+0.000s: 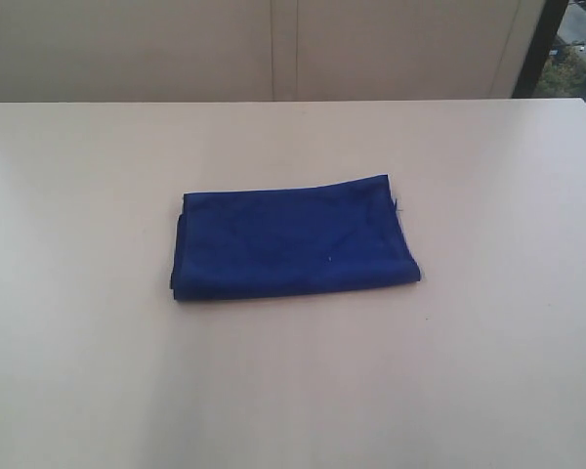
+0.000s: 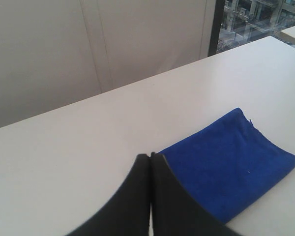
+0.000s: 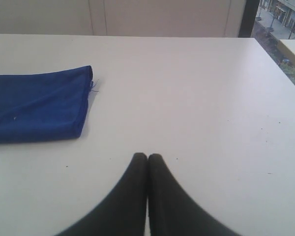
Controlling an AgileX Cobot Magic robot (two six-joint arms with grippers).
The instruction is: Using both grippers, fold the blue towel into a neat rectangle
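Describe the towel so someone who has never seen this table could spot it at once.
Start with the wide pale table that fills the exterior view. Near its middle lies the blue towel, a flat folded rectangle of deep royal-blue cloth. Its strong colour against the pale top sets it apart, as does a thin loose thread at its far right corner.

One blue towel (image 1: 293, 242) (folded), one table (image 1: 88, 381), two grippers: left gripper (image 2: 151, 155), right gripper (image 3: 147, 156)
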